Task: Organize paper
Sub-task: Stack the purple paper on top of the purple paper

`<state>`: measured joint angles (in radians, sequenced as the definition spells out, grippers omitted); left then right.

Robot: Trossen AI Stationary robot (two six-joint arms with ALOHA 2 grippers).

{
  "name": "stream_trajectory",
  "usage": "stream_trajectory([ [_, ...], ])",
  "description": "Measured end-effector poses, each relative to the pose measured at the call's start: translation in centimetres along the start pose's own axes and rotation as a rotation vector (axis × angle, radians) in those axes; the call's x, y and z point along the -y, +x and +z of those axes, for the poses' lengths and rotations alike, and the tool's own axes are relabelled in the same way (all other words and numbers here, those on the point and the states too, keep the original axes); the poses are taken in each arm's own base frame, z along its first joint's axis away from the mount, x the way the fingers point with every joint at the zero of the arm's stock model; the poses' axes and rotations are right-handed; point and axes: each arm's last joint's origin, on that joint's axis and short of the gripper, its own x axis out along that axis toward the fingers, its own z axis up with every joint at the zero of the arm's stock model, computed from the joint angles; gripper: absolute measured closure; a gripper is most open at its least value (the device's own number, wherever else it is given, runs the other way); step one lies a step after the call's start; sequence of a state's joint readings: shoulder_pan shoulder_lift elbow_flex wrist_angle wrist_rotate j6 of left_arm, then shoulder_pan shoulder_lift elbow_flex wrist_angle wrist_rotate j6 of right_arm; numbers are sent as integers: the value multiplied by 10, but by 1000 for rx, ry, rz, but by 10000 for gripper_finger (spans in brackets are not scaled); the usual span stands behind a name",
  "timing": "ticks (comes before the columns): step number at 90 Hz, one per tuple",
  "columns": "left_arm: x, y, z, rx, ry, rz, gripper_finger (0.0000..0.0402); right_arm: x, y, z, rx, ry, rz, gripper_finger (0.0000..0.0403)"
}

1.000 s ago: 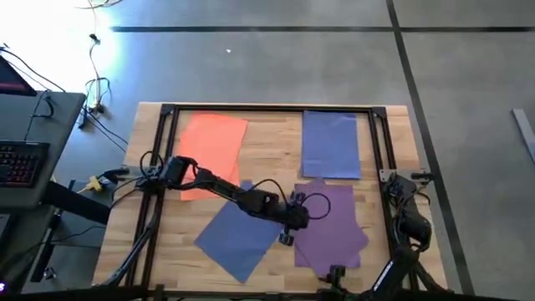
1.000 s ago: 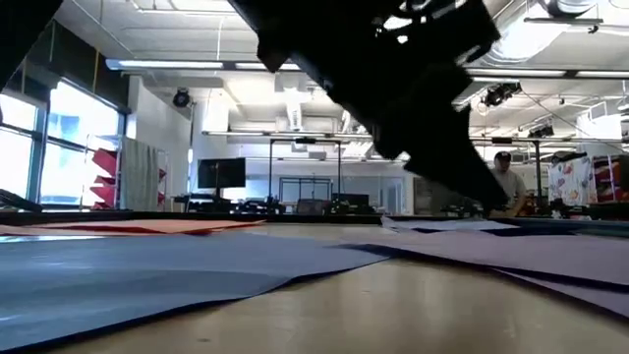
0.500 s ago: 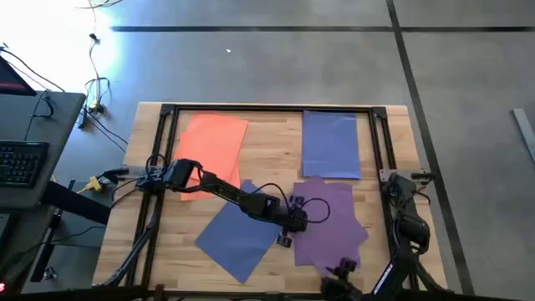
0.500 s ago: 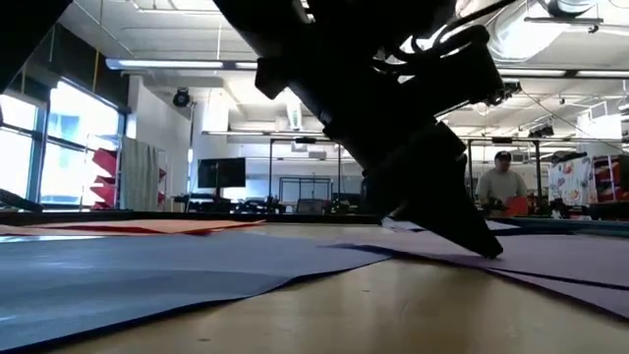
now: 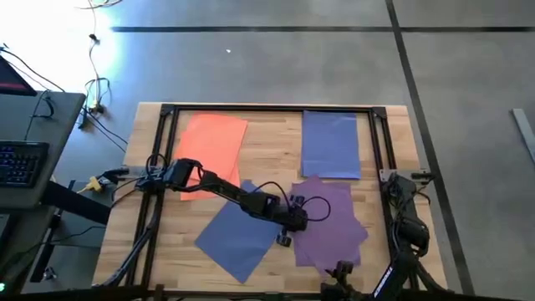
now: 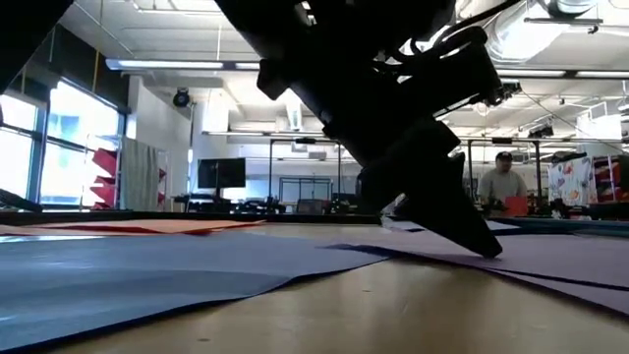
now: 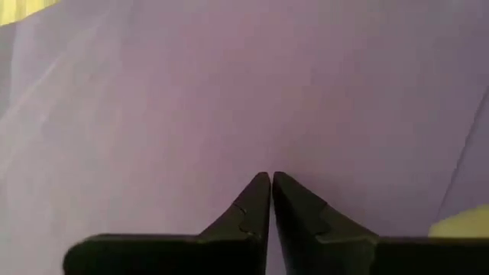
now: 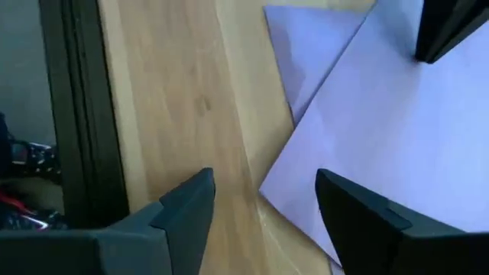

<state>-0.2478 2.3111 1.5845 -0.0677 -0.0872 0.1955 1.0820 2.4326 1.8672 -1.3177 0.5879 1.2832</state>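
1. At the far left, off the table [image 5: 276, 163], a desk holds a keyboard [image 5: 18, 162], with cables trailing on the floor beside it.
2. On the table's left part lies an orange sheet [image 5: 211, 144], flat at the back corner — it shows as a thin orange band [image 6: 147, 226] in the low view.
3. The left arm reaches from the table's left edge across the orange sheet's near end toward the middle of the table.
4. In front of it, a blue sheet [image 5: 238, 234] lies turned at an angle near the front edge; the low view shows it as the wide grey-blue surface in the foreground [image 6: 128, 270].
5. The left gripper [image 5: 290, 226] is down at the left edge of the purple sheets [image 5: 330, 221], which lie skewed on one another in the front middle-right of the table. Its fingers [image 7: 252, 210] are pressed together, tips meeting, with purple paper [image 7: 229, 99] filling the wrist view around them; whether any sheet is pinched between them cannot be told. In the low view the gripper [image 6: 472, 241] slants down with its tip on or just above the purple paper [image 6: 550, 256].
6. At the back right a second blue sheet [image 5: 330, 144] lies squared to the table's edge, its near edge all but touching the purple ones.
7. The right gripper [image 5: 340, 270] waits at the front edge — its fingers [image 8: 191, 206] spread wide, near a corner of the purple sheets [image 8: 382, 145].
8. Far behind the table, a person [image 6: 503, 187] is seen on the right of the low view.
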Motion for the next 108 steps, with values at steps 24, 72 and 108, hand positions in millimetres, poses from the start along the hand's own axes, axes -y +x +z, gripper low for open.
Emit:
stream_trajectory([
  [24,0,0,0,0,0,-6,402,9,5,-4,-16,34,-109,235],
  [72,0,0,0,-2,9,-6,402,7,7,-3,-63,130,-87,386],
  [108,3,-21,16,-6,152,174,402,5,-15,3,-59,310,-22,403],
])
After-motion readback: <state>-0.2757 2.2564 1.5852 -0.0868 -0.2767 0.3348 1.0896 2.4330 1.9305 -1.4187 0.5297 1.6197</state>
